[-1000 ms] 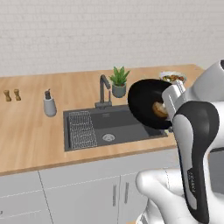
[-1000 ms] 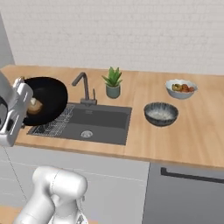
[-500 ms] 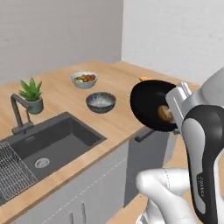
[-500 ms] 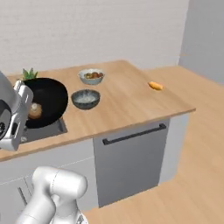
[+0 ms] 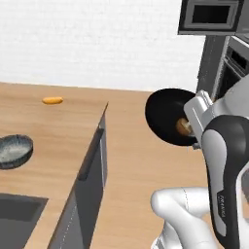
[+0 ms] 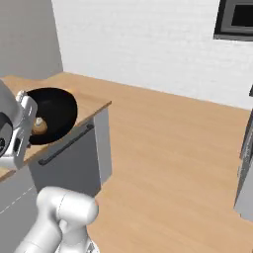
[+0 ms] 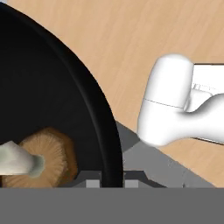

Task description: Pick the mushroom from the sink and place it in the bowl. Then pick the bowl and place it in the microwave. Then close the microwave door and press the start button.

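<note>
Base now turned right beside the counter, jaws pinching bowl (image 5: 168,116) rim, mushroom (image 7: 43,157) inside.

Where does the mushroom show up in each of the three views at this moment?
Left base view: the mushroom sits at right of centre, inside the black bowl, against the arm.
Right base view: at the left edge, in the same bowl.
Hand view: bottom left, cap and pale stem.
Shared landmark: the bowl's black rim, where the claw holds it.

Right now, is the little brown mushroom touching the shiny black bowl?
Touching. In the hand view the tan-brown mushroom rests against the inside of the glossy black bowl, no gap between them.
</note>
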